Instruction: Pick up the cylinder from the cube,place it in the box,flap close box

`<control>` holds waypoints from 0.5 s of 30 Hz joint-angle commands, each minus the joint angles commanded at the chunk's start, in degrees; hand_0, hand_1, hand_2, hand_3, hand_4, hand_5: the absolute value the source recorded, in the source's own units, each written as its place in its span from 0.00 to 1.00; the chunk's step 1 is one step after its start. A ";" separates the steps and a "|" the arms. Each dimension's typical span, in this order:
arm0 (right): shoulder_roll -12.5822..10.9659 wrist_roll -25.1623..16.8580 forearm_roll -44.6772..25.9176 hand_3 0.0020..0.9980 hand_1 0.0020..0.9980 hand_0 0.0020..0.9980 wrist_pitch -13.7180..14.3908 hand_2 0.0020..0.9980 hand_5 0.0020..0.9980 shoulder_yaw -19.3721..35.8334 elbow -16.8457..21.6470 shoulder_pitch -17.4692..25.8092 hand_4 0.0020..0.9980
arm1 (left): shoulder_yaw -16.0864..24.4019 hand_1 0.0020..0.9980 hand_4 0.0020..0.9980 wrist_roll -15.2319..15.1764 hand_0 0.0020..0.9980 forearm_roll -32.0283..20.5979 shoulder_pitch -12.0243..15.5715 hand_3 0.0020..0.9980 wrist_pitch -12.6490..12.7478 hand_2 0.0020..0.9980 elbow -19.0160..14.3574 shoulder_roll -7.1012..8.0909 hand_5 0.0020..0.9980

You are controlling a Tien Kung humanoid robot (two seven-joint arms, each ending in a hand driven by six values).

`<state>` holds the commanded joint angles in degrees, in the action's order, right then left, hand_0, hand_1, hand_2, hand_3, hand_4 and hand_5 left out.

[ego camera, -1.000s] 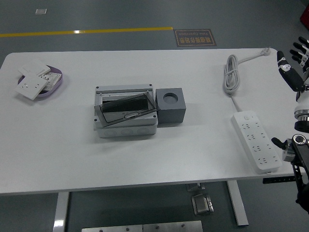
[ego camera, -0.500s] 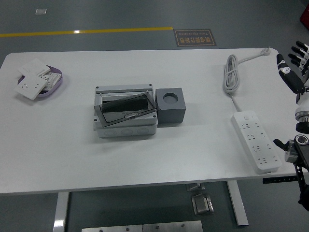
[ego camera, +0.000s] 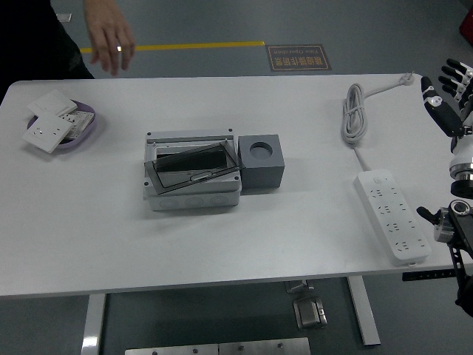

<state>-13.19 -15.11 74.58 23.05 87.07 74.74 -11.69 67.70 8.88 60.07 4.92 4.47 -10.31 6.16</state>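
Head view, cube (ego camera: 263,162) (mid-table), right robot hand (ego camera: 448,95) well apart

You have the light grey plastic box (ego camera: 194,171) mid-table, its dark tinted flap (ego camera: 194,168) lying tilted across the opening. Touching its right side sits the dark grey cube (ego camera: 261,162), a round recess in its top. At the right edge, your robot's right hand (ego camera: 446,97) hangs with fingers spread, holding nothing. A white power strip (ego camera: 391,214) lies near it. A person's hand (ego camera: 111,35) hovers at the far-left corner, above a purple tray (ego camera: 83,127) of white wall sockets (ego camera: 49,123).
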 joint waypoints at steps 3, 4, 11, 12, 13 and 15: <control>-0.07 0.08 0.05 0.71 0.72 0.78 -0.02 0.73 0.27 -0.29 0.08 -0.27 0.78 | -0.17 0.59 0.60 0.08 0.58 -0.10 -0.04 0.58 0.00 0.55 0.00 -0.06 0.24; -0.08 0.10 0.04 0.71 0.72 0.78 -0.04 0.73 0.27 -0.39 0.10 -0.36 0.78 | -0.20 0.59 0.60 0.11 0.58 -0.12 -0.05 0.58 -0.01 0.55 0.00 -0.07 0.24; 0.04 0.06 -0.05 0.70 0.71 0.78 -0.17 0.73 0.28 -0.92 0.24 -0.49 0.78 | 0.04 0.59 0.60 0.21 0.58 0.36 -0.23 0.58 -0.13 0.55 0.00 0.02 0.24; 0.06 0.05 -0.06 0.70 0.71 0.78 -0.17 0.73 0.28 -0.96 0.25 -0.39 0.78 | 0.10 0.59 0.60 0.23 0.58 0.46 -0.24 0.58 -0.16 0.55 0.00 0.05 0.24; 0.07 0.06 -0.06 0.70 0.71 0.78 -0.17 0.73 0.28 -1.00 0.25 -0.29 0.78 | 0.15 0.59 0.60 0.25 0.58 0.54 -0.25 0.58 -0.18 0.55 0.00 0.08 0.24; 0.10 0.07 -0.07 0.70 0.71 0.78 -0.18 0.73 0.28 -1.08 0.24 -0.05 0.78 | 0.32 0.59 0.60 0.34 0.58 0.80 -0.26 0.58 -0.24 0.55 0.00 0.11 0.24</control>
<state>-13.09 -15.03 74.50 22.87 85.98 74.98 -11.74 68.02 9.22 60.87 4.67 4.23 -10.31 6.27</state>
